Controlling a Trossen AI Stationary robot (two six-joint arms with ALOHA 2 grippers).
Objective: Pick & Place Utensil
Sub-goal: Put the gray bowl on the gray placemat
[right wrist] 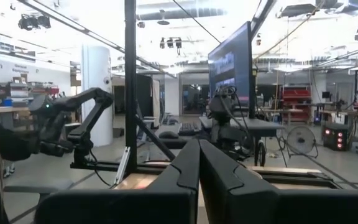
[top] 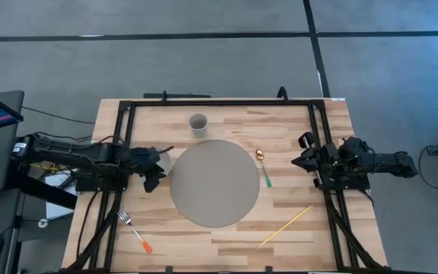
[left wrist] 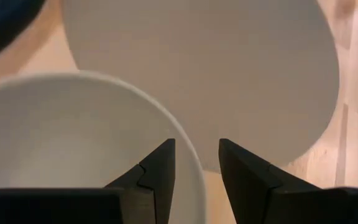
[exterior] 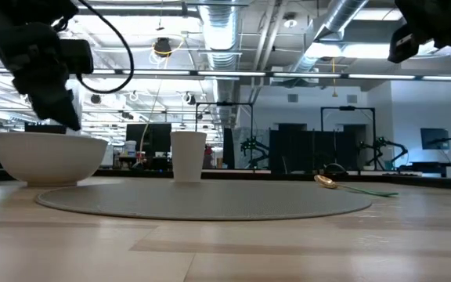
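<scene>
Spoon, gold bowl, green handle: on bench, just right of round grey mat. Fork, orange handle: front left. Yellow stick: front right. Left end effector: fingers spread over white bowl. Right end effector: pressed together, raised.

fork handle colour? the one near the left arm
Orange handle on the fork, metal tines; it shows best in the high view.
</scene>
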